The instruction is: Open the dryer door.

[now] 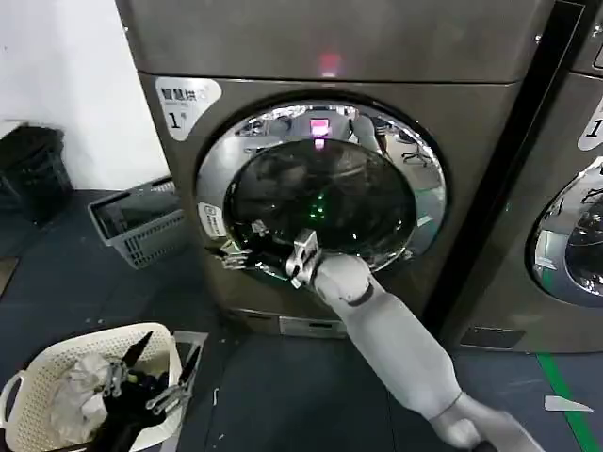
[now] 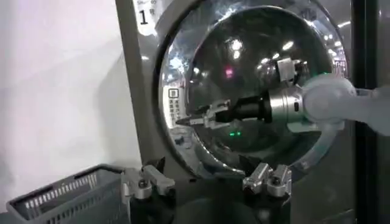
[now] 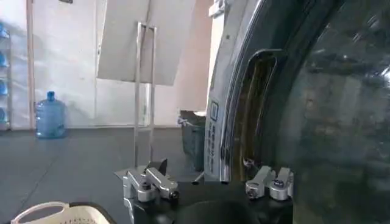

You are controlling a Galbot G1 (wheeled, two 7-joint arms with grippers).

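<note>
Right gripper (image 1: 236, 254) sits open at the door (image 1: 320, 193) handle edge; fingers could slip off that slick chrome when pulling.

wall (image 1: 66, 75): white | floor (image 1: 85, 292): dark | second machine (image 1: 556, 217): right | grey basket (image 1: 141, 221): left
</note>
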